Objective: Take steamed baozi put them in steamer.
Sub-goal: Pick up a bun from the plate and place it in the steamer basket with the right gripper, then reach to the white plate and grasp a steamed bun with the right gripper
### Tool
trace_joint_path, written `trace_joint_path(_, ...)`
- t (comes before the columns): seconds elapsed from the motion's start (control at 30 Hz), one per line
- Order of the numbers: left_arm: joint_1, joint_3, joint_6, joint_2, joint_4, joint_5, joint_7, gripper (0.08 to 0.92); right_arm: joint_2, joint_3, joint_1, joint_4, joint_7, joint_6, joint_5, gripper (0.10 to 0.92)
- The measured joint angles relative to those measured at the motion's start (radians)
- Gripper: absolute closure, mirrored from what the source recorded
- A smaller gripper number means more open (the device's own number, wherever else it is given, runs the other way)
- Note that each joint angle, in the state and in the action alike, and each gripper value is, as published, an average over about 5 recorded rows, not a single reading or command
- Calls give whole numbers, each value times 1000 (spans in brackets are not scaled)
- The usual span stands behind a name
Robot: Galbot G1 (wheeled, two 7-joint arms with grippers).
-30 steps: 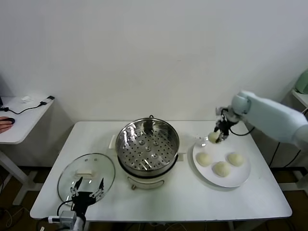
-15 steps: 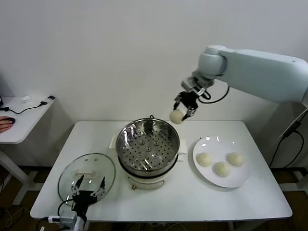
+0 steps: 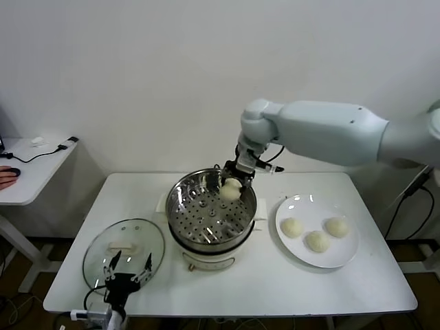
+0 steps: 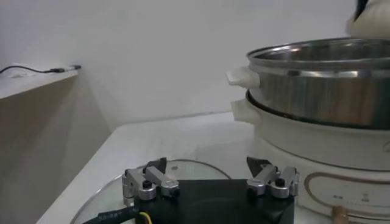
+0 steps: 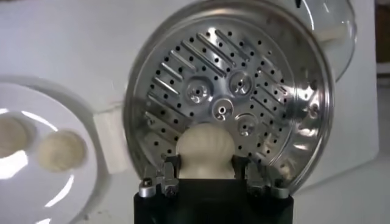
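One baozi [image 3: 229, 190] is held between the closed jaws of the right gripper [image 3: 232, 184], above the far right part of the steamer [image 3: 211, 208], close to its steel rim. From the right wrist view the bun is seen over the perforated tray [image 5: 225, 109], but near its edge, not over the middle. Three more baozi [image 3: 317, 240] are left on the white plate [image 3: 340, 259] on the bench [image 3: 275, 282], to the right of the steamer.

If the bun is released here from this height, it could be bounced against the rim or rolled to the wall, so less room would be left for the other buns. Soft dough can also be stuck to one jaw and pulled up again. The left gripper [image 3: 125, 269] is parked with open jaws over the glass lid [image 3: 124, 247], away from the work.
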Motion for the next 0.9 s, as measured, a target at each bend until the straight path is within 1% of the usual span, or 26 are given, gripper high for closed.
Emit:
trace_joint_path(0.3,-2,-1,-1,1,8,-1,-2,177,83,61,-105,-166,49,78,-91,428)
trace_joint_path(0.4,-6,-1,-1,1,10,-2,-2,177,100,68,-122,-203,62,92,-102,385)
trace_joint_path(0.5,-10,0,-1,1,13,-3,-2,177,108,71,-130,-224,73,103,-104,309)
trace_joint_path(0.57,-13,2,-2,0,16,-3,-3,177,110,71,-133,-231,82,108,-100,254)
trace_joint_path(0.63,-15,4,-3,-2,18,-3,-3,177,109,72,-132,-234,89,113,-90,220)
trace_joint_path(0.77,-17,7,-3,-7,18,-1,-3,177,92,64,-113,-218,86,122,-49,204)
trace_joint_path(0.9,-14,12,-6,-10,14,4,-2,177,54,34,-51,-185,41,127,43,203)
